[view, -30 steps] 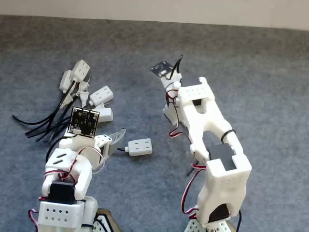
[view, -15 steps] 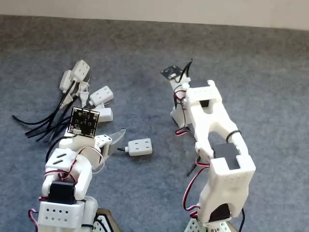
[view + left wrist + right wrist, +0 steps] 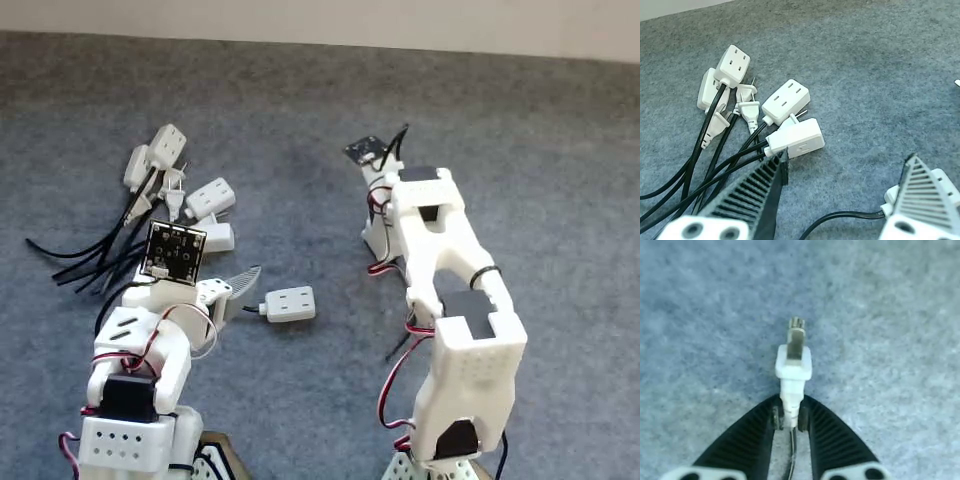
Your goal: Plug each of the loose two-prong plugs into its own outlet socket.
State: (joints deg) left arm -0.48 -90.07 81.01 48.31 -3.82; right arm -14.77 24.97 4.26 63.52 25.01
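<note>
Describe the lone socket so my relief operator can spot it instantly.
Start at the left arm on the grey carpet. Beside its end effector lies a white socket block with a black cord. Unlike the rest, it sits alone, away from the tangled pile.

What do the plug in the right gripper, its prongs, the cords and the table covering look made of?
Plug in the right gripper: white moulded plastic, smooth, slightly glossy. Prongs: grey metal, dull gleam. Cords: probably black rubber or vinyl jackets; they curve loosely. Table covering: likely grey felt or short carpet, by its fuzzy, mottled surface.
</note>
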